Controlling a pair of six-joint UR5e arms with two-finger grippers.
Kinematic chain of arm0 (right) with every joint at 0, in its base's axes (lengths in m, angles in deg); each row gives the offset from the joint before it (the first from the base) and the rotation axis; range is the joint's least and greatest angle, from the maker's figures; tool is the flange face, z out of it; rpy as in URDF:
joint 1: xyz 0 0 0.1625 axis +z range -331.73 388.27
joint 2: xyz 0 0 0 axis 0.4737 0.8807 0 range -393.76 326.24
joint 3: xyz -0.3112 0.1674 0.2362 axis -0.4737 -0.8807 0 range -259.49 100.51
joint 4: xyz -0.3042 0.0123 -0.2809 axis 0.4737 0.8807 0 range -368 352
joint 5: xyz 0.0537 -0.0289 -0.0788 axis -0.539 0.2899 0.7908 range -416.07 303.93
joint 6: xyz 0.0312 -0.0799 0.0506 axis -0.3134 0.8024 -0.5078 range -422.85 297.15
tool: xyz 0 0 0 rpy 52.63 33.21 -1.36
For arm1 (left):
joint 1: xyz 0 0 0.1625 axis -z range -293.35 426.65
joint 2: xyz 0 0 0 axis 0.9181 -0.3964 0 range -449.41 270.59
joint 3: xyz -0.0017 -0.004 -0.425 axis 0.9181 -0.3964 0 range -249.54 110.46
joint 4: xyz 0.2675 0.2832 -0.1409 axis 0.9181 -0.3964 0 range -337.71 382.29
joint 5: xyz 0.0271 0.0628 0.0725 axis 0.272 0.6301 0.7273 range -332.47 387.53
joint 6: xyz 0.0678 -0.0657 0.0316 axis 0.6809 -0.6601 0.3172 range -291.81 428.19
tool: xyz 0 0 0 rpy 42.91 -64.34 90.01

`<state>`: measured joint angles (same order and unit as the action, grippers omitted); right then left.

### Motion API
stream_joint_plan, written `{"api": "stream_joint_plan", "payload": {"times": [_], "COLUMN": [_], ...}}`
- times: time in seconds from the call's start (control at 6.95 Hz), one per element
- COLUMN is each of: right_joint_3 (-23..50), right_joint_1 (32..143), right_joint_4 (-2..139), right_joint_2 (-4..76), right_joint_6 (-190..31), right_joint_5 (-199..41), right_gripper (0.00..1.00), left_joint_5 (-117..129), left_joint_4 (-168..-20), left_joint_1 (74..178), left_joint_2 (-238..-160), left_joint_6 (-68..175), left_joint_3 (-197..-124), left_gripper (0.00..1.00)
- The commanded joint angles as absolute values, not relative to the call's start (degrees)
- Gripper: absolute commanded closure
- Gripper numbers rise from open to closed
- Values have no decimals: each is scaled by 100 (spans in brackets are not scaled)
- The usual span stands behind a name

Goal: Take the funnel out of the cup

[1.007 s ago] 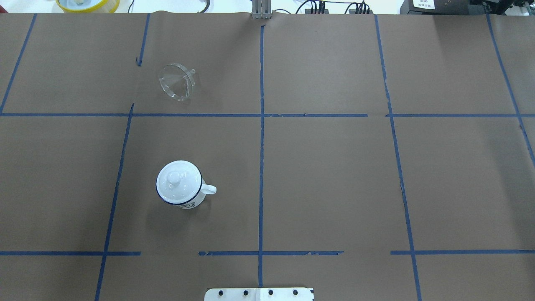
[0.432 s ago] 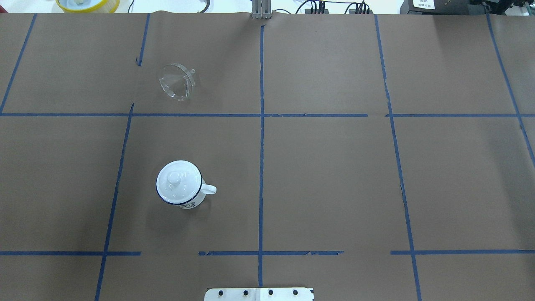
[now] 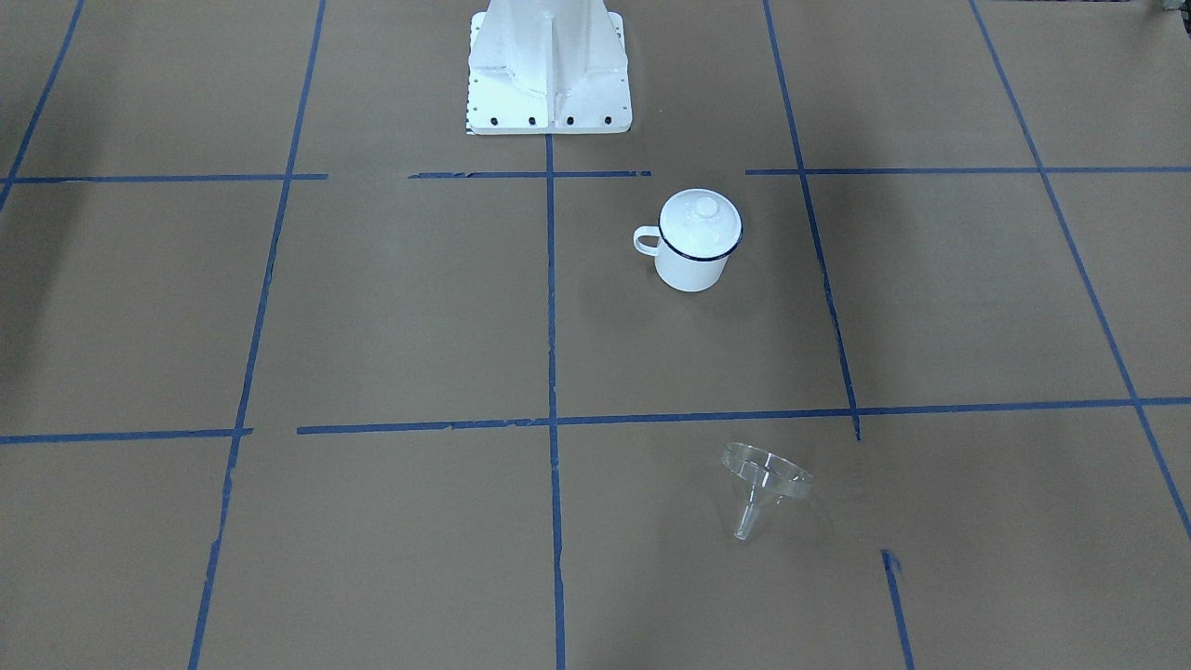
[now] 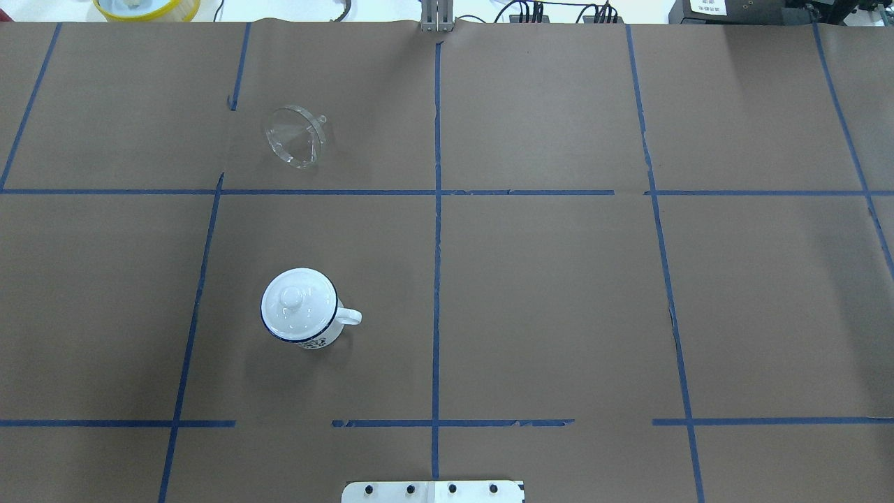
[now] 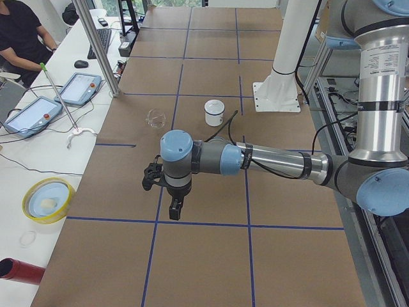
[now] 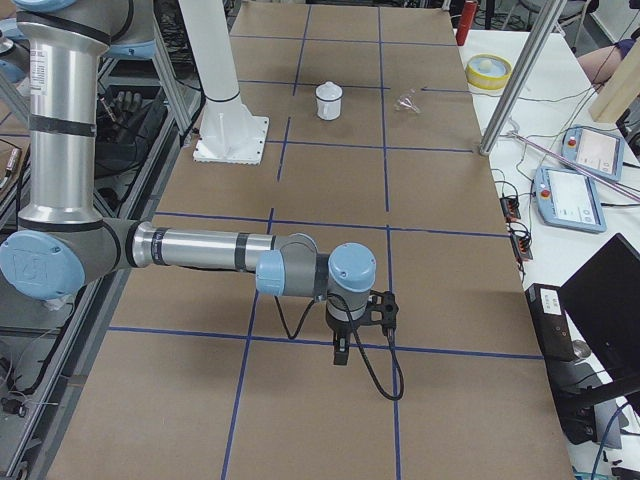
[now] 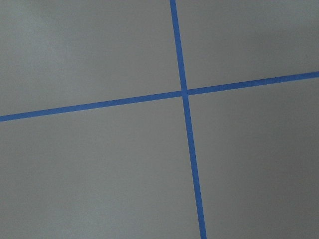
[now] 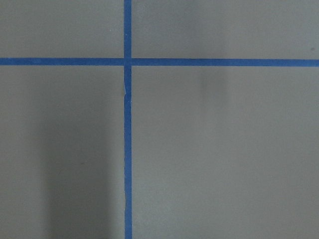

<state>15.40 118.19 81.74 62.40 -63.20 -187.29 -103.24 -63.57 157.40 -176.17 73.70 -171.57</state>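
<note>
Funnel (image 4: pixel 293 137) — no shift, off cup (image 3: pixel 693 270)

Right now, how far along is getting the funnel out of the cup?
Done: the clear funnel lies on its side, in a separate grid square from the enamel mug, whose domed lid is on. In hand: nothing; the left arm and right arm hang far from both. Left: nothing visible.
</note>
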Motion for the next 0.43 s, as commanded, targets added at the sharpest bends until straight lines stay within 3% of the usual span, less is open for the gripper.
{"api": "stream_joint_plan", "payload": {"times": [0.0,0.29], "right_joint_3": [1543,1543], "right_joint_1": [11819,11819], "right_joint_4": [8174,8174], "right_joint_2": [6240,6240], "right_joint_6": [-6320,-6320], "right_joint_5": [-18729,-18729], "right_gripper": [0,0], "left_joint_5": [-10847,-10993], "left_joint_4": [-6306,-6305], "left_joint_1": [15735,15735], "left_joint_2": [-17651,-17660], "left_joint_6": [7434,7426], "left_joint_3": [-17158,-17166], "left_gripper": [0,0]}}
